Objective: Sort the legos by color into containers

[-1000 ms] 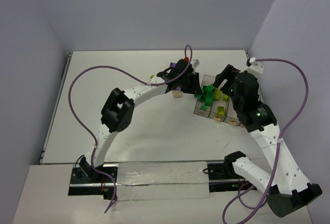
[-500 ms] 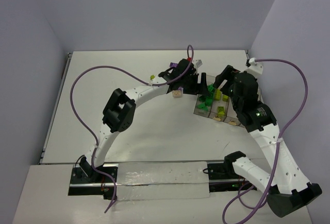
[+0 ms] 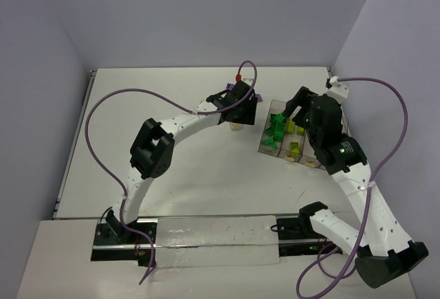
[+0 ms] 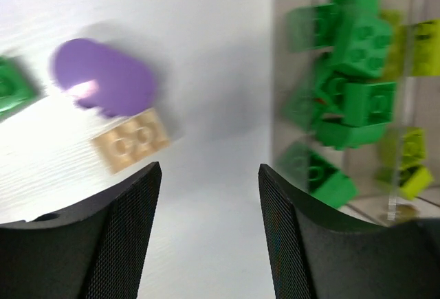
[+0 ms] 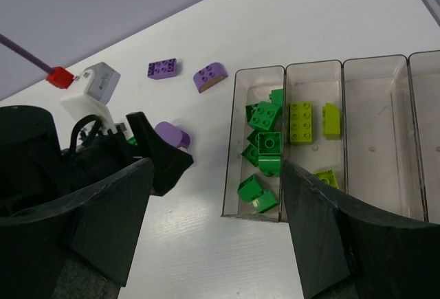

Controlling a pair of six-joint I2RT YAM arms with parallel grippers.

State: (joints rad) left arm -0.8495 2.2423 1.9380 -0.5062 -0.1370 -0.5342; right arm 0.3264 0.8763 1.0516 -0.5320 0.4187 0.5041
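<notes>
Up close, the left hand (image 4: 208, 175) hangs low over the worktop (image 4: 206, 72), fingers spread, nothing between them. Just ahead of its left finger, slightly off to that side, the tan brick (image 4: 130, 142) lies flat with its studs up. Its long axis slants roughly along the line from finger to finger. A rounded purple brick (image 4: 103, 78) sits right at its far edge; blur hides whether the two touch.

Ahead and to the hand's right stand the containers (image 4: 277, 51). The nearest compartment holds dark green bricks (image 4: 368, 103), the next one yellow-green bricks (image 4: 411, 149).

The right hand (image 5: 216, 175), also spread and empty, hovers above the containers, farther from the loose bricks. The left arm (image 3: 179, 126), stretched far forward, looks better placed. Taking the tan brick probably calls for a shift to the left and a turn of the wrist.
</notes>
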